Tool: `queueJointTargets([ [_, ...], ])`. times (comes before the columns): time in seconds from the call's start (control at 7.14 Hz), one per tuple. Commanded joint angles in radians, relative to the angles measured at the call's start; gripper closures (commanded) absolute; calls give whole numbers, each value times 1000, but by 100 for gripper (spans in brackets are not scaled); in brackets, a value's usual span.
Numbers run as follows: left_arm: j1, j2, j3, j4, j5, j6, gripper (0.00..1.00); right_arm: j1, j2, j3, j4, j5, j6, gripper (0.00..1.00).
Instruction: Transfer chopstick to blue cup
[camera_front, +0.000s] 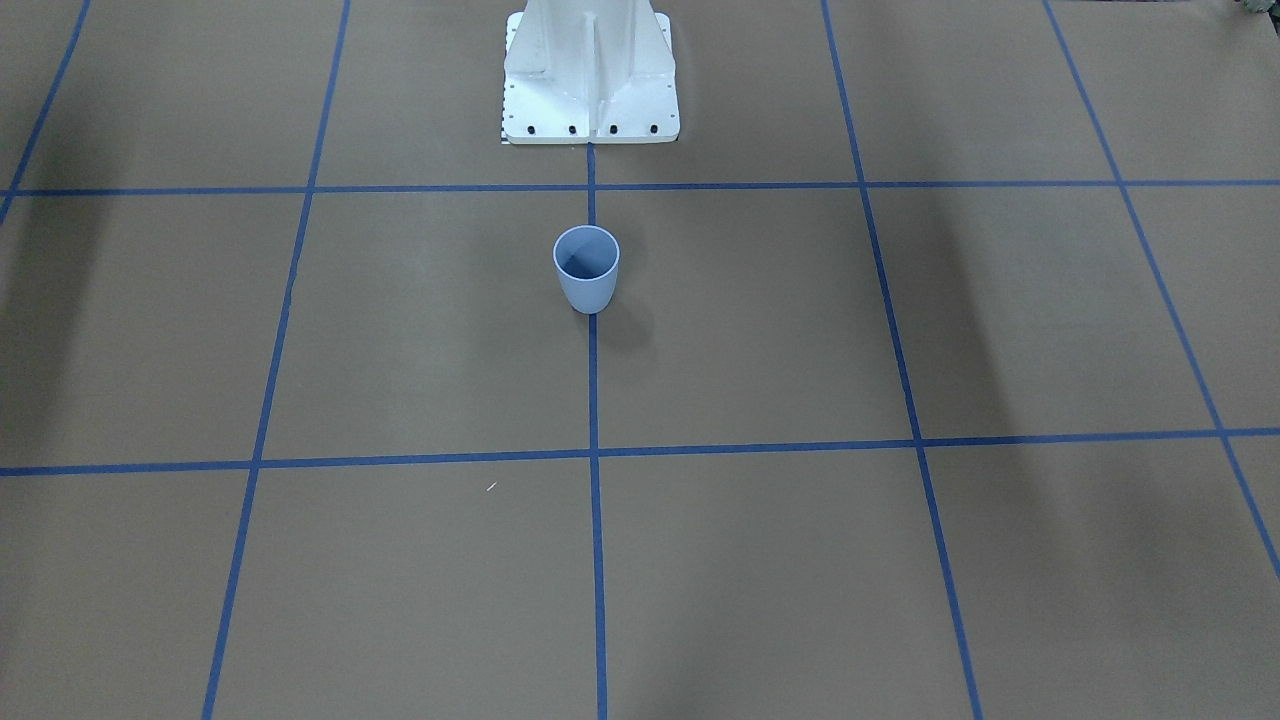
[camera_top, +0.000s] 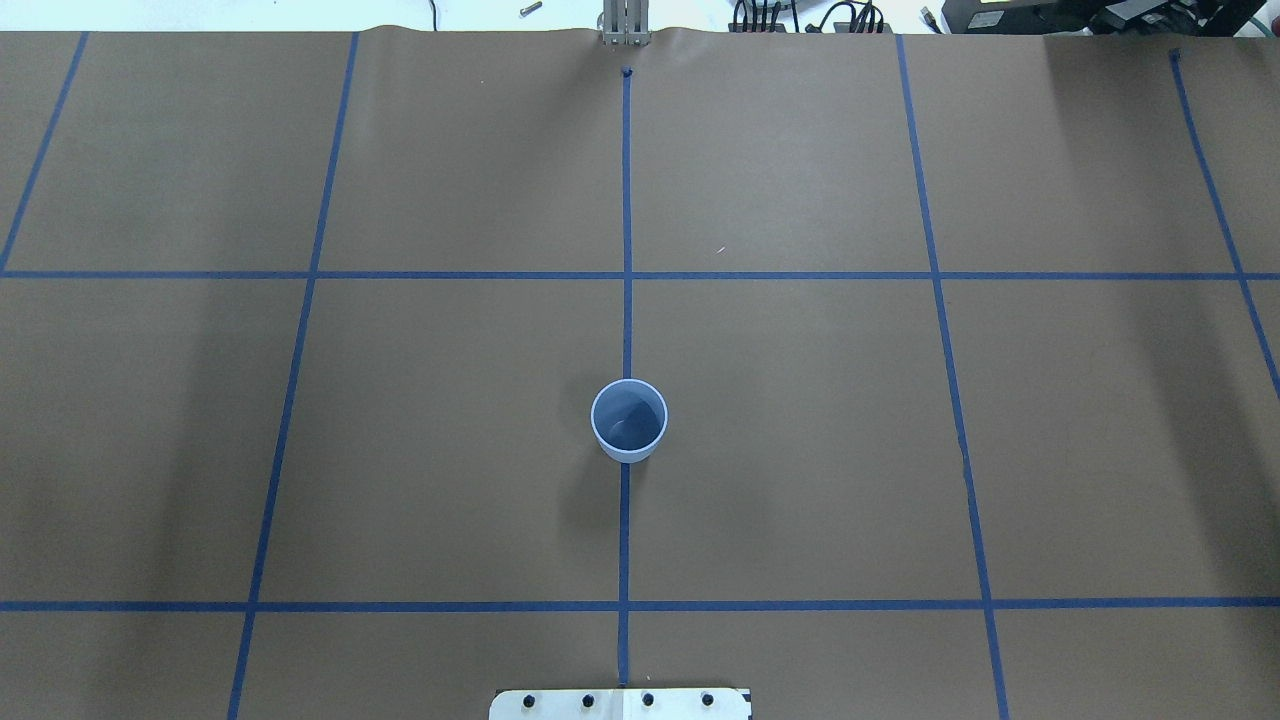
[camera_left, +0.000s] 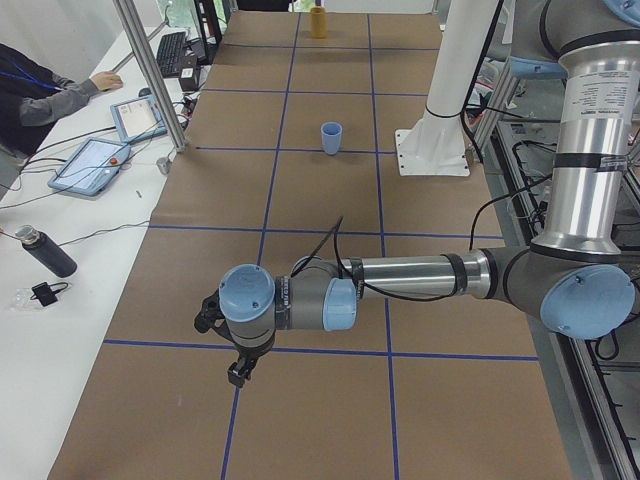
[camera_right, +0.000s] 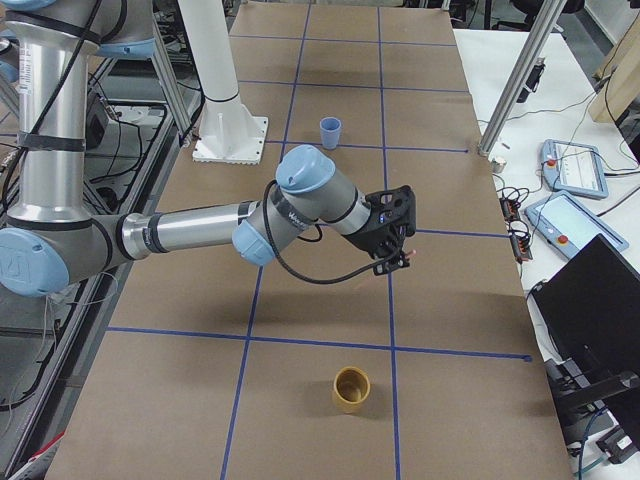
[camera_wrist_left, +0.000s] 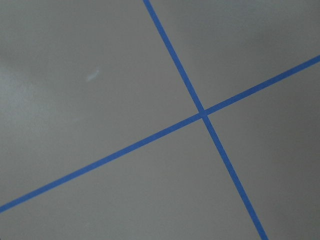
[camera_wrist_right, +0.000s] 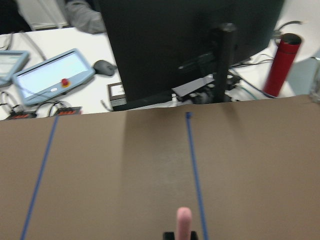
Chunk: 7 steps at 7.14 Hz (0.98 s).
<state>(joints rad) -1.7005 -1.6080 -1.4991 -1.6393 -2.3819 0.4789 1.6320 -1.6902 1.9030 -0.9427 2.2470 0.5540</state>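
Observation:
The blue cup (camera_front: 586, 268) stands upright and empty on the centre tape line near the robot's base; it also shows in the overhead view (camera_top: 628, 420) and both side views (camera_left: 331, 137) (camera_right: 330, 131). My right gripper (camera_right: 398, 250) hangs above the table far from the cup, toward the table's right end. It is shut on a pale pink chopstick (camera_wrist_right: 184, 223), whose rounded end sticks up in the right wrist view. My left gripper (camera_left: 238, 372) shows only in the exterior left view, low over the table's left end; I cannot tell if it is open or shut.
A yellow-brown cup (camera_right: 351, 388) stands on the table at the right end, also seen far off in the exterior left view (camera_left: 318, 20). The white robot base (camera_front: 590, 75) is behind the blue cup. Operators' desk with tablets (camera_right: 575, 165) and a monitor (camera_wrist_right: 190, 45) borders the far edge.

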Motion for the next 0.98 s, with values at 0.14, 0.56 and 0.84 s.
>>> queueJointTargets([
  [0.14,-1,40,-52,1,0,-5,1,-277,72,80,235,85,1,100],
  [0.56,1,45,-50,7,0,-6,1,-508,266,103,274,-23,14,100],
  [0.84,2,45,-43,7,-2,-8,1,-647,472,155,-37,-159,14,100],
])
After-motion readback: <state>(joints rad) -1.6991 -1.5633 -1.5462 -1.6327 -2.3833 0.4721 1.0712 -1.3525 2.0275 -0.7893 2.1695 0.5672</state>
